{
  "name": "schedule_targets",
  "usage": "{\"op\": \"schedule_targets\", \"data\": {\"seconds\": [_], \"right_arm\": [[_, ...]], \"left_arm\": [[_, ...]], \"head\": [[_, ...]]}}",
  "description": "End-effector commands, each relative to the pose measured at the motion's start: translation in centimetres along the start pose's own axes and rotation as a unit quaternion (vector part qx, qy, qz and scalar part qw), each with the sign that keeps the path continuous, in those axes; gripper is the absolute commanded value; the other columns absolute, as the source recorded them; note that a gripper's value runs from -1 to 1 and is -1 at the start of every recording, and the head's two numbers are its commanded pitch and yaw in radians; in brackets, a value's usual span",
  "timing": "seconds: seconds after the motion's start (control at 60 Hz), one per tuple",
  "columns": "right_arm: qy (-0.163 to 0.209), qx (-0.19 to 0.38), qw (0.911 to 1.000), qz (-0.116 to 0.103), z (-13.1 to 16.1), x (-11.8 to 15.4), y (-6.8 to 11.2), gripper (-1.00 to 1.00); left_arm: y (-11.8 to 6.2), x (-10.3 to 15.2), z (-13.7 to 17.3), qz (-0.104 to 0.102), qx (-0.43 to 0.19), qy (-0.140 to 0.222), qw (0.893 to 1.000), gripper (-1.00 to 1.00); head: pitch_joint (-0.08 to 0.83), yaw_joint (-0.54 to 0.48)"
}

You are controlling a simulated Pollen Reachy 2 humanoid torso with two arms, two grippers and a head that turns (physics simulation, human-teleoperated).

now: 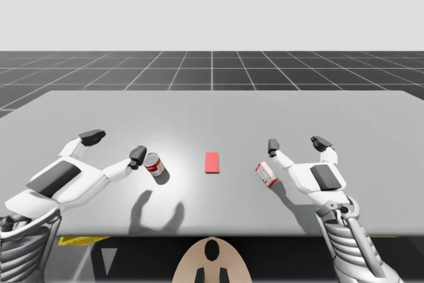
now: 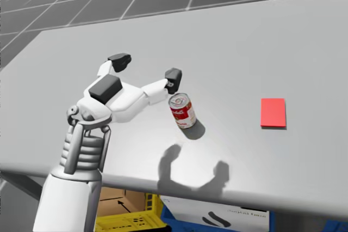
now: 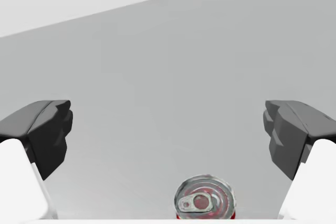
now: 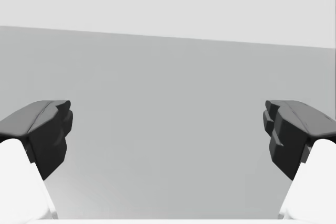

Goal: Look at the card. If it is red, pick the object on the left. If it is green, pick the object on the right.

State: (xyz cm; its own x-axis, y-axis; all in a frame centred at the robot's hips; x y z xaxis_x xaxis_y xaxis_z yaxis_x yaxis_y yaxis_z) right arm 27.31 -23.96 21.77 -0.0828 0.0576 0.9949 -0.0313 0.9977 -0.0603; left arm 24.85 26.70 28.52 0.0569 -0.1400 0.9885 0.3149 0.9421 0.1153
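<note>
Red-and-white can (image 1: 154, 164) with a silver pull-tab lid stands upright on the table (image 1: 212, 111), left of the red card (image 1: 212, 162). Left jaws are released and spread wide, the can low between them. Right jaws are likewise released.

Open table (image 1: 212, 111) between red can (image 1: 154, 164) and red card (image 1: 212, 162)

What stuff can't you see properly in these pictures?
- Left wrist view: the red-and-white can is cut off by the picture's edge. I see its lid, between my left gripper's open fingers.
- High view: the red-and-white box is too small to tell whether my right gripper touches it.
- Head view: the red card lies flat, hiding its underside.
- Head view: the table edge hides part of the yellow crate.
</note>
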Motion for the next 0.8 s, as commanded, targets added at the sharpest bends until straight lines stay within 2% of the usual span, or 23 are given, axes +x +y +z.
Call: {"op": "schedule_targets", "data": {"seconds": [0.017,0.117,0.183,0.3,0.383,0.583,0.733,0.8], "right_arm": [[0.003,-0.001,1.0,-0.004,0.0,-0.2,0.1,-1.0],[0.003,-0.003,1.0,-0.002,0.0,-0.2,0.1,-1.0],[0.002,-0.003,1.0,0.001,0.0,-0.3,0.2,-1.0],[0.002,-0.004,1.0,0.003,-0.1,-0.4,0.2,-1.0],[0.002,-0.004,1.0,0.004,-0.1,-0.5,0.2,-1.0],[0.002,-0.004,1.0,0.006,-0.1,-0.5,0.1,-1.0],[0.0,-0.006,1.0,0.008,-0.1,-0.4,0.0,-1.0],[0.0,-0.006,0.9999,0.009,-0.1,-0.5,0.0,-1.0]], "left_arm": [[-0.1,-1.6,2.5,-0.012,-0.024,0.049,0.998,-1.0],[0.3,-3.5,2.9,0.004,-0.027,0.076,0.997,-1.0],[0.6,-5.7,2.8,0.026,-0.031,0.097,0.994,-1.0],[1.1,-8.0,1.9,0.054,-0.042,0.113,0.991,-1.0],[1.1,-8.9,0.9,0.063,-0.053,0.126,0.989,-1.0],[0.6,-9.9,-2.2,0.06,-0.061,0.148,0.985,-1.0],[0.4,-9.8,-4.6,0.08,-0.069,0.167,0.98,-1.0],[0.3,-9.8,-5.3,0.081,-0.07,0.175,0.979,-1.0]], "head": [[0.659,0.37],[0.662,0.38],[0.664,0.38],[0.666,0.38],[0.669,0.37],[0.676,0.37],[0.68,0.36],[0.683,0.35]]}}
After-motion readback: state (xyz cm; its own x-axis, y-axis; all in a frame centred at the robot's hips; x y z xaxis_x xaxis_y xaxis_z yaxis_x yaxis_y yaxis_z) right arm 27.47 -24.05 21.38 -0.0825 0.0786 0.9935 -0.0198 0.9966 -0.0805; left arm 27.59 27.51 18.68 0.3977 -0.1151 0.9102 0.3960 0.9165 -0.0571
